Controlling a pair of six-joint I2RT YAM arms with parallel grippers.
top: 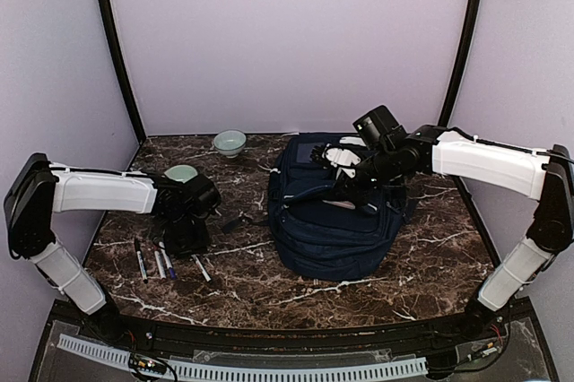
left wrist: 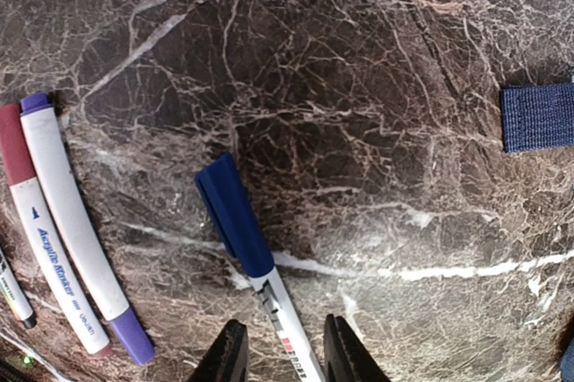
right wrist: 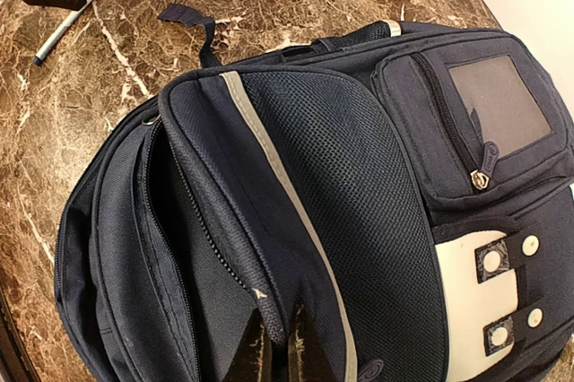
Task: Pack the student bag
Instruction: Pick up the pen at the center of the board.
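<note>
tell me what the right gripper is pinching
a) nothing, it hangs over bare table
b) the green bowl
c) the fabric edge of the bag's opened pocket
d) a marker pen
c: in the right wrist view the right gripper is shut on the zip-lined fabric edge of the student bag, where a pocket gapes open.

Top view overlooks both close wrist views (strap [left wrist: 536, 117] perhaps shared).

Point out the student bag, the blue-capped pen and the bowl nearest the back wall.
student bag [top: 327, 238], top view, on its dark blue lower body.
blue-capped pen [left wrist: 235, 216], left wrist view, on its blue cap.
bowl [top: 230, 142], top view, on its pale green outer wall.
</note>
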